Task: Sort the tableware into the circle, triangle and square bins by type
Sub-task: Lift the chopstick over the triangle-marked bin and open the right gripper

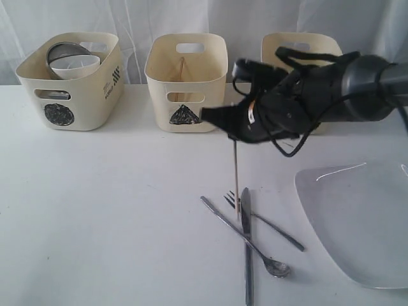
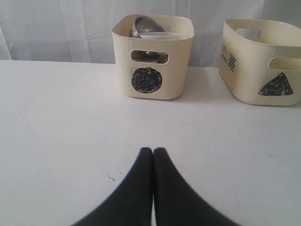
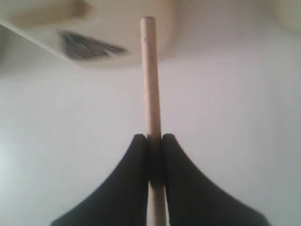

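My right gripper (image 1: 233,132) (image 3: 151,139) is shut on a wooden chopstick (image 1: 236,172) (image 3: 150,70), which hangs down from it to the crossed cutlery on the table; whether its lower end touches I cannot tell. There lie a steel fork (image 1: 275,232), knife (image 1: 247,268) and spoon (image 1: 223,220). The triangle bin (image 1: 186,83) (image 2: 256,70) holds another chopstick (image 1: 182,69). In the circle bin (image 1: 70,95) (image 2: 150,56) sit a steel bowl (image 1: 62,51) (image 2: 146,24) and a white bowl (image 1: 76,66). My left gripper (image 2: 153,150) is shut and empty above bare table.
A third cream bin (image 1: 299,48) stands at the back right, its front hidden by my right arm. A large white squarish plate (image 1: 357,217) lies at the right front of the table.
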Tool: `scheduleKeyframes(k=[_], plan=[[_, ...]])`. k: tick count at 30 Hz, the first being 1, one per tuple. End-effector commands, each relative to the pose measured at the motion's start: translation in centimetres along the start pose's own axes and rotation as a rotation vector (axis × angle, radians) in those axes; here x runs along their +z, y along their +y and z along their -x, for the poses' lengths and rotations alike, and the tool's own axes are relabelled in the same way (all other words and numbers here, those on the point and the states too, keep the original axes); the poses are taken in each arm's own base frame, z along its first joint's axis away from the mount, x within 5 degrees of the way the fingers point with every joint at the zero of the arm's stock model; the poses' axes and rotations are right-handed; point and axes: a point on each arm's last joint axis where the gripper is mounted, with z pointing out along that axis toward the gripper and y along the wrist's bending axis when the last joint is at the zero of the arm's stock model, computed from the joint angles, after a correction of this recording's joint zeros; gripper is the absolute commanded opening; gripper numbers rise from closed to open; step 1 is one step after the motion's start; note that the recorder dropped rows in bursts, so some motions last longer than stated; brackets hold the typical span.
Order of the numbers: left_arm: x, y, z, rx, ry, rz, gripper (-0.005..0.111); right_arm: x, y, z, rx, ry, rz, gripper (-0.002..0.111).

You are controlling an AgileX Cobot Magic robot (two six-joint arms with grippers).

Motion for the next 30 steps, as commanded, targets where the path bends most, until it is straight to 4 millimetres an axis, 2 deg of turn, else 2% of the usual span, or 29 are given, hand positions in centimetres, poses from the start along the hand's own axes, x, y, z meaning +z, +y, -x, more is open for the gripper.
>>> scheduleKeyframes(k=[1, 3, 6, 8, 11, 14, 21, 30], plan=[[0.0, 0.0, -0.1, -0.006, -0.004, 0.002, 0.0, -4.0, 2.0, 3.9, -0.056, -0.278, 0.239, 0.0], [0.0, 0.0, -0.1, -0.006, -0.004, 0.002, 0.0, -5.0, 2.1, 5.3, -0.032, -0.38, 0.318, 0.0], [0.0, 0.0, -0.1, -0.006, -0.004, 0.002, 0.0, -5.5, 1.3, 7.1, 0.1, -0.462, 0.375, 0.0], [0.0, 0.0, -0.1, -0.006, -0.004, 0.002, 0.0, -5.1, 0.3, 8.0, 0.206, -0.492, 0.37, 0.0], [0.0, 0.0, -0.1, -0.006, -0.004, 0.002, 0.0, -4.3, -0.9, 9.4, 0.272, -0.547, 0.373, 0.0], [0.0, 0.0, -0.1, -0.006, -0.004, 0.002, 0.0, -2.9, -1.3, 10.3, 0.277, -0.565, 0.37, 0.0], [0.0, 0.0, -0.1, -0.006, -0.004, 0.002, 0.0, 0.4, -0.7, 12.7, 0.272, -0.635, 0.417, 0.0], [0.0, 0.0, -0.1, -0.006, -0.004, 0.002, 0.0, 7.7, -0.2, 16.1, 0.265, -0.672, 0.406, 0.0]])
